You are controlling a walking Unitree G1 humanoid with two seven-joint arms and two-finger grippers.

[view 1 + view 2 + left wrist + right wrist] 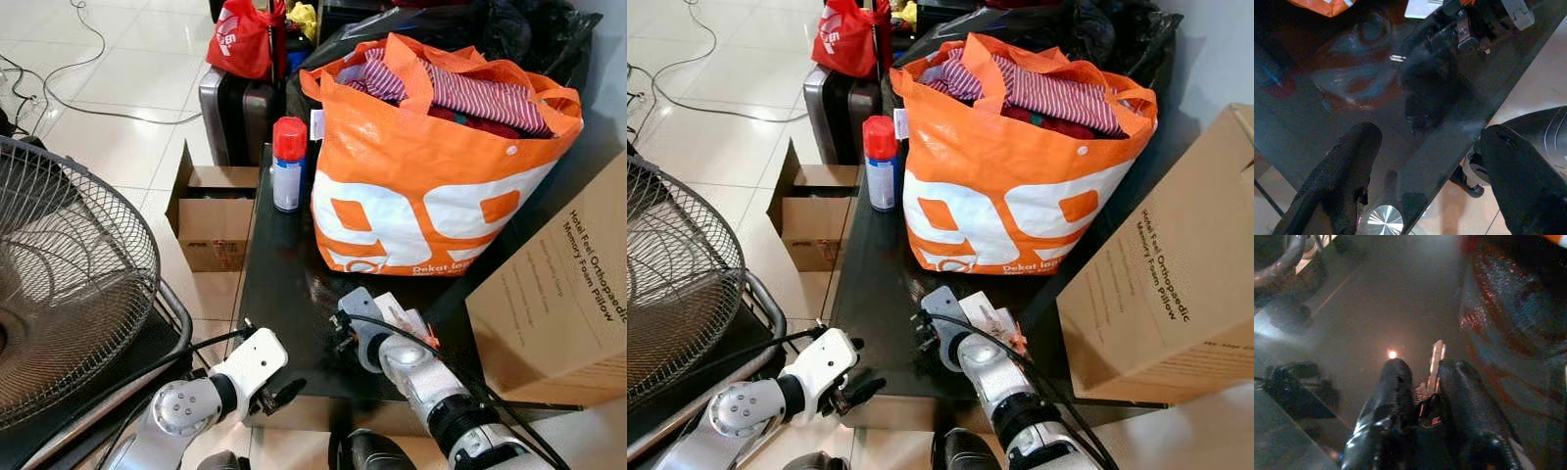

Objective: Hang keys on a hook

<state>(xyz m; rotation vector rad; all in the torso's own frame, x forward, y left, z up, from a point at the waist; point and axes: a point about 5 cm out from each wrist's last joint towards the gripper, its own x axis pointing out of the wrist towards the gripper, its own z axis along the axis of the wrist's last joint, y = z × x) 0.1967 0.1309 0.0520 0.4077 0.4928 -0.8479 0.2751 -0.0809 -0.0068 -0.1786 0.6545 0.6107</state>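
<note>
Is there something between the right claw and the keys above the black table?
Nothing visible. In the right wrist view the right claw already has its fingers closed around the keys above the black table. The left claw hovers open at the table's near edge, apart.

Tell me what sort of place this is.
Probably a cluttered home storage corner: a tiled floor, an orange bag stuffed with clothes on a black table, cardboard boxes and a standing fan.

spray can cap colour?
Red: the cap sits on a white and blue can. Shows best in the left eye view.
</note>
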